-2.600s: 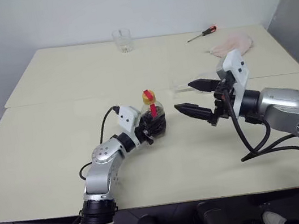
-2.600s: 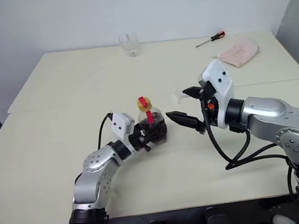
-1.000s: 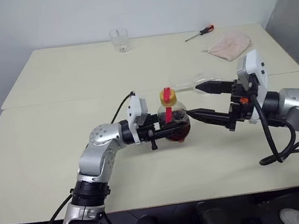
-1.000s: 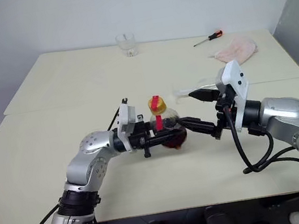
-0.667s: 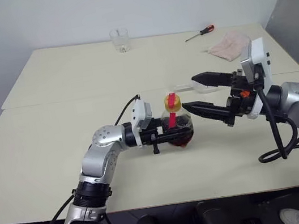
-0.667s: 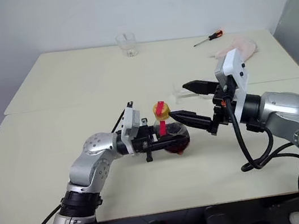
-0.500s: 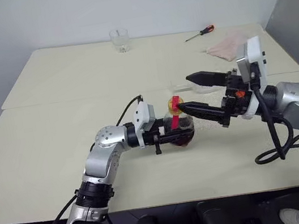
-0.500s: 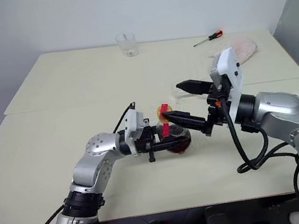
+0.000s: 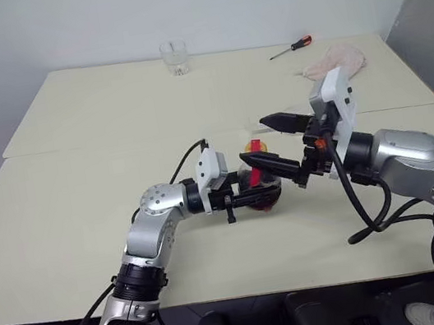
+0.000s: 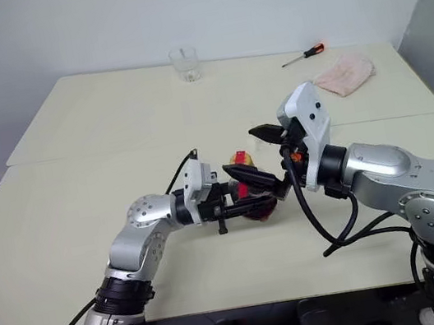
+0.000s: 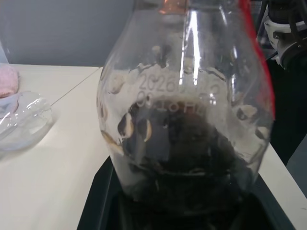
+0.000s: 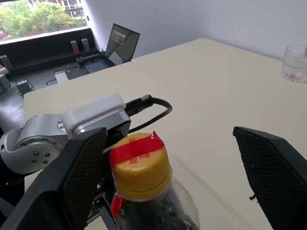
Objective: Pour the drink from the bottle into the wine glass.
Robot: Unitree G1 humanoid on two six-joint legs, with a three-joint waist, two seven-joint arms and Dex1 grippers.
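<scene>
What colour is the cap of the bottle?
The cap is yellow, with a red strip over it; the right wrist view shows it best.

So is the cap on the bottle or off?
On. The yellow cap sits on the bottle's neck with the red label strip running over it, between the open right end effector's fingers, which don't touch it.

Faint digits — "2026" legible — on the bottle (image 11: 187,110).

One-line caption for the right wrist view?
Open right gripper straddles the yellow cap of the bottle held by the left gripper.
</scene>
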